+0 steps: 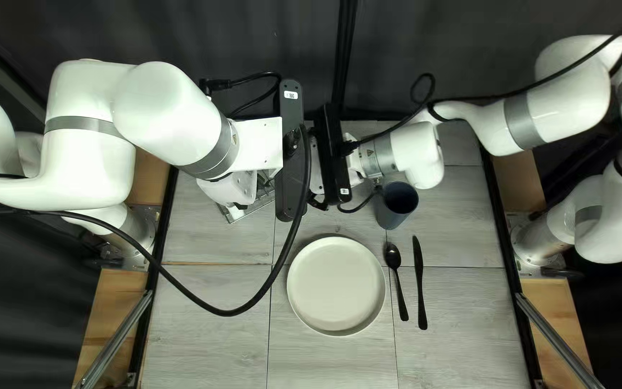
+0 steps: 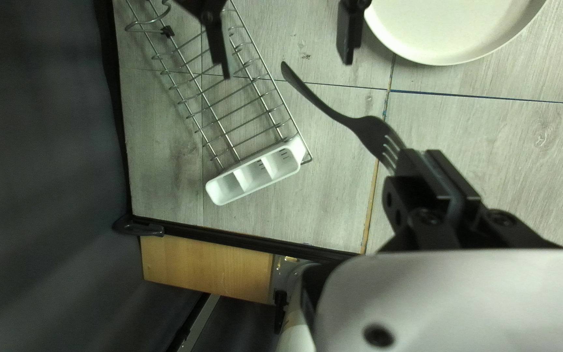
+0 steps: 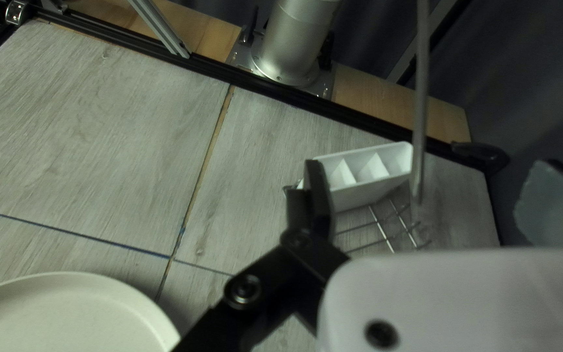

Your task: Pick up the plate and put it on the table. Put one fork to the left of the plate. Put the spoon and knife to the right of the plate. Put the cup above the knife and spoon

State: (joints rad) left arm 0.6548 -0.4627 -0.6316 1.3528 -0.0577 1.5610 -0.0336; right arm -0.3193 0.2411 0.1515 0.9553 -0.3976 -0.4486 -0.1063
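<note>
So the tabletop [image 1: 203,310] is pale grey wood-look planks with dark seams, boxed in by black rails [image 1: 498,216], bare wooden boards [image 1: 552,306] outside them and a dark curtain [image 1: 268,36] behind. The plate [image 1: 336,284] sits mid-table, spoon [image 1: 397,281] then knife [image 1: 420,284] to its right, cup [image 1: 397,202] just above those two. A wire rack [image 2: 229,104] with a white three-slot cutlery holder [image 2: 255,175] is over by the curtain side.

Hard to see from above: the left gripper [image 1: 291,115] and right gripper [image 1: 337,155] are bunched together, fingertips hidden, and the rack is mostly covered. In the left wrist view, the left gripper [image 2: 430,160] is pinching the fork [image 2: 333,114] by its tine end, tine tips hidden. The right one's fingers are spread wide, holding nothing. The right wrist view crops the plate, and there's a blurry grey rod [image 3: 421,98] I can't identify.
</note>
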